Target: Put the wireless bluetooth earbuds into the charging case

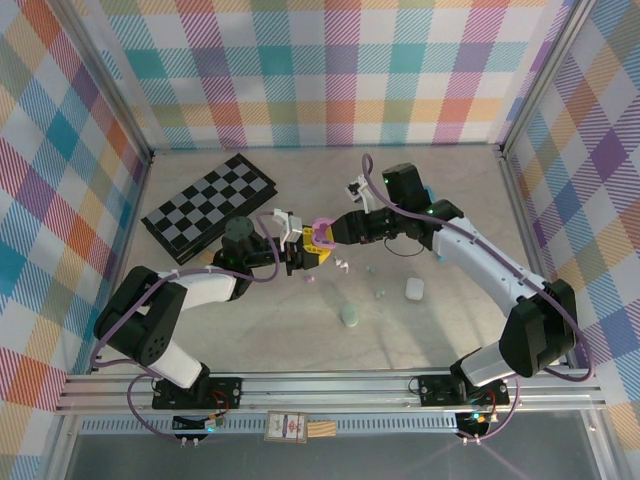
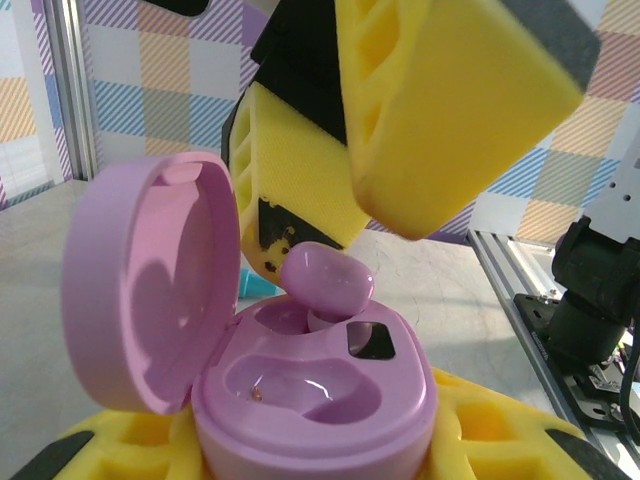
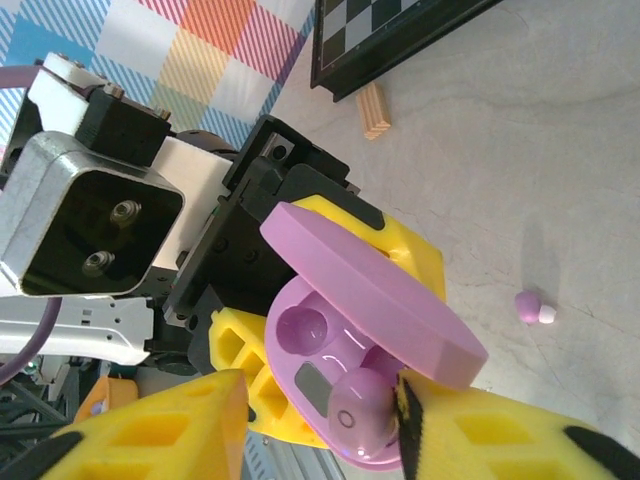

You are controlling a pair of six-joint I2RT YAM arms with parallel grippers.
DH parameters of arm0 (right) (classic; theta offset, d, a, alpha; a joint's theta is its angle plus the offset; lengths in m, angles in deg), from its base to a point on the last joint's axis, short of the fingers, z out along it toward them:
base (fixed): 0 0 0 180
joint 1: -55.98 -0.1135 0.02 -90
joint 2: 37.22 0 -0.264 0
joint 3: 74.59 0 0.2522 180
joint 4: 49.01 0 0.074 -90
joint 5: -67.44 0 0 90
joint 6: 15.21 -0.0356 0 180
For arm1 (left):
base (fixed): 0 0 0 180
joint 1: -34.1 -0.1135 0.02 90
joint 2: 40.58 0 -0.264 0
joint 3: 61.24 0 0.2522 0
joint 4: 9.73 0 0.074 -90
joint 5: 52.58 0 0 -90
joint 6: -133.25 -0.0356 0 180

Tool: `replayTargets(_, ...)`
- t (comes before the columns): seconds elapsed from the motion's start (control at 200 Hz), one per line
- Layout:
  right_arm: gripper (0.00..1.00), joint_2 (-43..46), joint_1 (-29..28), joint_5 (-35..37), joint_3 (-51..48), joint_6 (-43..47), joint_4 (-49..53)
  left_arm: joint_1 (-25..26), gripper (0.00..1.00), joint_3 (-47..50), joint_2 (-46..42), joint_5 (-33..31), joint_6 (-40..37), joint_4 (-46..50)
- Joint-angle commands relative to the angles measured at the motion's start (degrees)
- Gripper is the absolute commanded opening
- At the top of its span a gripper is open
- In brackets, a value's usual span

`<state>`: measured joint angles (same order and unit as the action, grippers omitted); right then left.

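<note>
- Around the pale marbled table (image 1: 300, 350), plaid walls (image 1: 330, 70) stand on three sides.
- Far left lies a folded chessboard (image 1: 210, 210). The right wrist camera adds a small wooden block (image 3: 373, 110) just beside its edge.
- Mid-table, the left gripper (image 1: 308, 250) pinches the open pink charging case (image 2: 310, 400) at its base, lid swung up.
- Over it hangs the right gripper (image 1: 338, 232), yellow fingers (image 3: 150, 435) spread.
- Overhead, a white case (image 1: 414, 289) and a pale green case (image 1: 350, 315) lie near loose earbuds (image 1: 343, 266).
- Seen from the left wrist, the pink earbud (image 2: 325, 278) perches in the case's far socket.
</note>
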<state>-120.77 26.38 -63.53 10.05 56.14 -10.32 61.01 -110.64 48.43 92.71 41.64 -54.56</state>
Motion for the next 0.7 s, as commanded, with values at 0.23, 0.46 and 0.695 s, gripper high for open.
replayTargets(0.23,0.61,8.59,-0.01,4.10,-4.05,4.14,1.01,-0.09,0.23,-1.52,-2.41,1.45,-2.70,-2.14)
replayTargets(0.46,0.62,13.38,0.25,10.83,-10.75,2.17,-4.10,-4.53,0.23,-0.94,-3.76,2.02,-2.28,-2.19)
replayTargets(0.695,0.62,7.41,0.38,13.77,-12.96,-2.87,-7.66,-11.52,0.23,0.52,-7.15,3.07,-1.25,-2.76)
